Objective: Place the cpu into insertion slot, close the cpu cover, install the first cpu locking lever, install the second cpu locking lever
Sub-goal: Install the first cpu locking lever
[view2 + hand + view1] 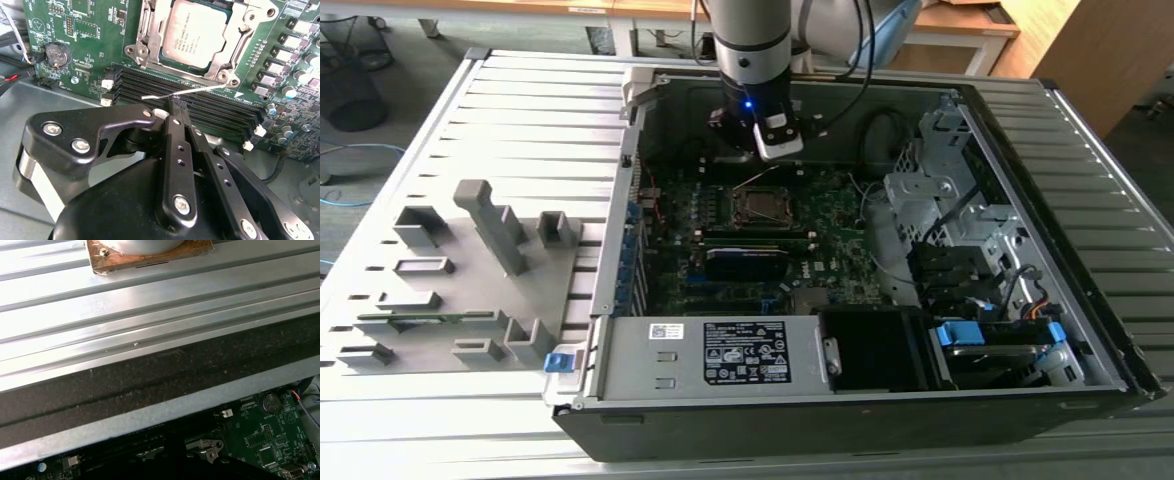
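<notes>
Second wrist view: black gripper (176, 103) clenched on thin silver wire lever (212, 88), apparently to latch silvery cpu cover (246, 36) over square grey cpu (196, 34); exterior view, cpu (762, 205) at its six o'clock.

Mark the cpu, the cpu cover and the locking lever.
cpu (197, 32): second wrist view, metal top.
cpu cover (243, 34): second wrist view, frame side.
locking lever (210, 88): second wrist view, thin rod.

I register an open computer case (854, 435) lying on the ribbed metal desk (520, 120). Inside it, the green motherboard (834, 215) sits at centre and the power supply (707, 355) runs along the near wall. In the second wrist view, a coin battery (57, 54) sits near the black memory slots (210, 107). Grey fixture blocks (494, 230) stand on the desk at the exterior view's left of the case.
</notes>
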Robot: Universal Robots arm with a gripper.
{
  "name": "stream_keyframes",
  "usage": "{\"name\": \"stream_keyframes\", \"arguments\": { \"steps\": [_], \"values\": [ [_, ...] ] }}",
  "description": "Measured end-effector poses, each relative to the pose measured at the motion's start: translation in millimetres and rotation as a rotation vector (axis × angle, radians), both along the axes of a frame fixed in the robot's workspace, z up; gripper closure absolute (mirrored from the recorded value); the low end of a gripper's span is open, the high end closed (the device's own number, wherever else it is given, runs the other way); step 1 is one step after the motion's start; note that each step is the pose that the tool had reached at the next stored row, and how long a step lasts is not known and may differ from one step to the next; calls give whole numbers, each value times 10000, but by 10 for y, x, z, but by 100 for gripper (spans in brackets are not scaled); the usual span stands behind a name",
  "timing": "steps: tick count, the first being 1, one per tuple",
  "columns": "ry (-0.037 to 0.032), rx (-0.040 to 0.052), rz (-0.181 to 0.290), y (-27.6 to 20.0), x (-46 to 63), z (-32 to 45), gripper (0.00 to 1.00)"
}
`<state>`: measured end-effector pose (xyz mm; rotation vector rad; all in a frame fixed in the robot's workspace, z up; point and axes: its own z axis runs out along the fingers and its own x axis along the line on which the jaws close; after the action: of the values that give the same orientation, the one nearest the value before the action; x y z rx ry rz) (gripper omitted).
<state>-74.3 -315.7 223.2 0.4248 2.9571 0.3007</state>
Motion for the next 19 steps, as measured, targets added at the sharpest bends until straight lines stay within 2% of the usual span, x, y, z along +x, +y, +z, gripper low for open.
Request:
{"name": "stream_keyframes", "arguments": {
  "steps": [19],
  "values": [
    [0,1,1,0,40,-90,89]
  ]
}}
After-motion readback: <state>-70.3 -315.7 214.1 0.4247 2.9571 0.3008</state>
